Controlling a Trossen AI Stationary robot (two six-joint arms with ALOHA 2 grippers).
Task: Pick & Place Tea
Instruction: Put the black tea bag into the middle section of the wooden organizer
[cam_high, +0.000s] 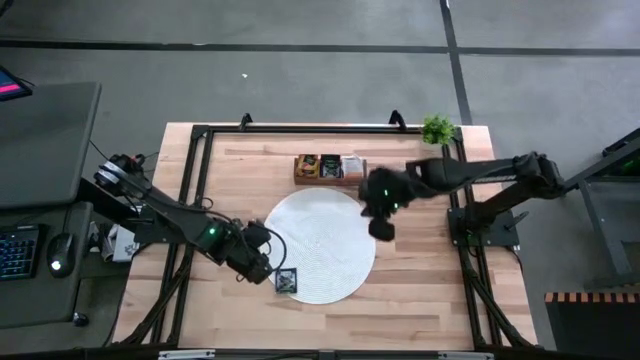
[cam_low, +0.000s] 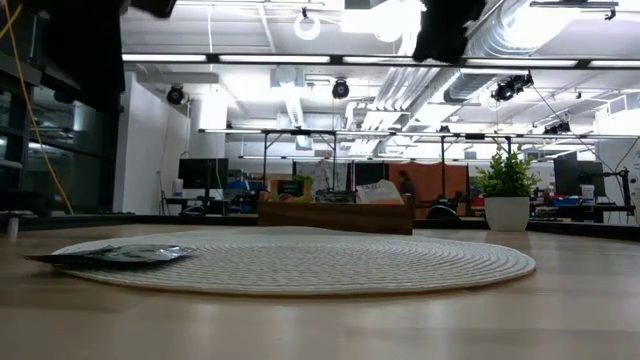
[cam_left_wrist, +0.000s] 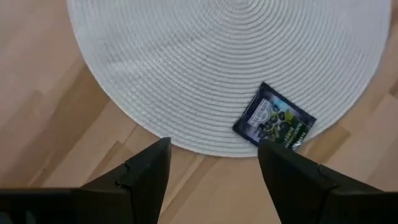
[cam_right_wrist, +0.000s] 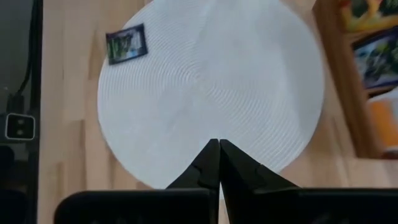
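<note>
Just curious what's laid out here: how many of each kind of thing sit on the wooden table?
Round white woven mat: 1
Black square tea sachet, on the mat's edge: 1
Brown wooden tray holding more sachets: 1
Small green potted plant: 1
Total: 4

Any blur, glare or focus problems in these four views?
High view: right gripper motion-smeared, the rest sharp. Low view: ceiling lights blow out, the table's near edge is soft. Left wrist view: black sachet slightly soft. Right wrist view: wooden tray blurred at the frame edge.

We are in an open lab-office: exposed ceiling ducts (cam_low: 520, 30), monitor desks (cam_low: 205, 172) at twelve o'clock beyond our wooden table (cam_low: 400, 320), keyboard (cam_high: 18, 250) at nine.
</note>
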